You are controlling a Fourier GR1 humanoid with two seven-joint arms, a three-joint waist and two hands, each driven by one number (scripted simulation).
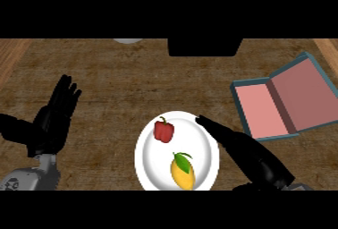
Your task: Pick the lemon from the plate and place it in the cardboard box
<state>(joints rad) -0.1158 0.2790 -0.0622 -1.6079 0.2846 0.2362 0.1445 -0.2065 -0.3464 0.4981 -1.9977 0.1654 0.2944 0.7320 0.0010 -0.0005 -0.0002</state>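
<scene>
A white plate [146, 147] sits at the lower centre of the frame on the brown desk [132, 80]. On it lie a red pepper [163, 130] in the upper part and, below it, a yellow lemon [184, 172] with a green leaf, near the plate's lower right. The box [290, 100], open with a pink inside and a blue-grey rim, lies at the right of the frame, well apart from the lemon. The right hand [247, 154] comes in from the lower right, its fingers straight and together, pointing up-left over the plate's right rim; it holds nothing and is still well short of the lemon, not touching it. The left hand [52, 118] rests at the left of the frame, fingers straight and up, holding nothing
</scene>
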